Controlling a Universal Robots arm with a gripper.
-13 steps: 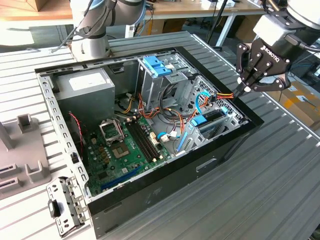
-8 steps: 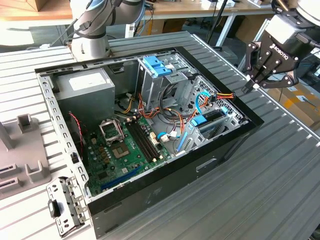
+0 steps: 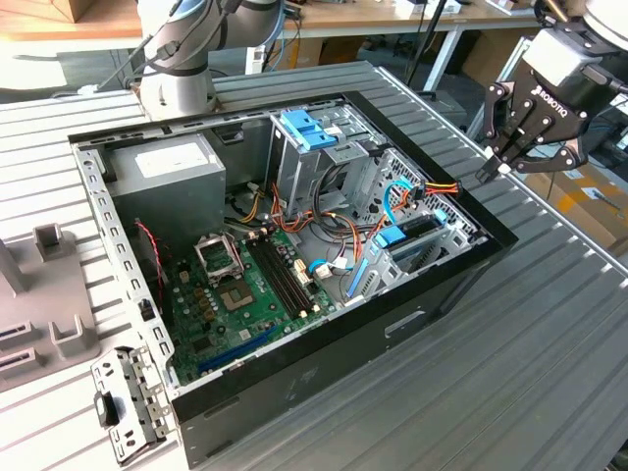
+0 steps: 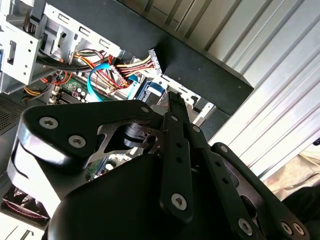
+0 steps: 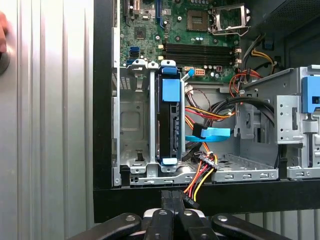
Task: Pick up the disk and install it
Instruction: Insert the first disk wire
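The disk (image 5: 169,120) stands on edge in a slot of the metal bay at the open computer case's (image 3: 294,378) side wall, its light blue carrier showing at both ends. In the exterior view the disk (image 3: 410,234) lies low in the case's right corner, among cables. My gripper (image 3: 491,171) hangs outside the case, above the ribbed table past that right corner, fingers together with nothing between them. In both wrist views the gripper (image 5: 173,196) (image 4: 173,96) points at the case's black rim, a short way from the disk's bay.
A blue latch (image 3: 307,128) sits on top of the taller drive cage (image 5: 260,125). The motherboard (image 3: 245,285), the power supply (image 3: 167,172) and loose orange, red and blue cables (image 5: 205,170) fill the case. A grey fixture (image 3: 49,285) and a metal bracket (image 3: 123,402) lie at the exterior view's left.
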